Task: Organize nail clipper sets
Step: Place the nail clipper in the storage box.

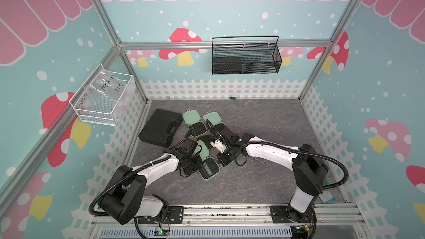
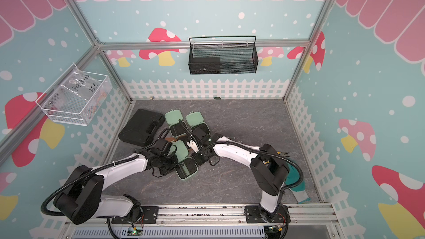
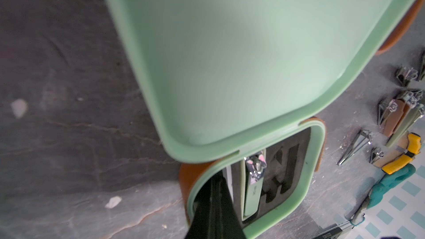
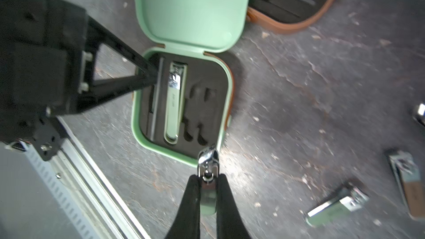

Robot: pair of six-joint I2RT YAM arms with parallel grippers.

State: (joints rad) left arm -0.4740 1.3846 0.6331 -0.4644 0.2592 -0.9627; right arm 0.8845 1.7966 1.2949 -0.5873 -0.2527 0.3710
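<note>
Operator: Placement: how is it best done?

Checker: The near case (image 4: 190,8) lies open on the table (image 4: 299,111) and seems to be steadied by the left claw (image 4: 150,74), which is pressed together with its tips set on the insert (image 4: 213,77). A small clipper (image 4: 208,203) is clamped in the right claw (image 4: 208,178), just above the case's front rim. It should be turned to match an empty slot (image 4: 199,113), lowered flat, and released only once seated.

Operator: Counts?

Checker: One black case (image 1: 158,129) is seen. Three mint cases (image 1: 190,116) and one brown case (image 4: 287,3) are counted. One seated clipper (image 4: 174,102), one held, and at least three loose clippers (image 4: 335,205) are seen.
</note>
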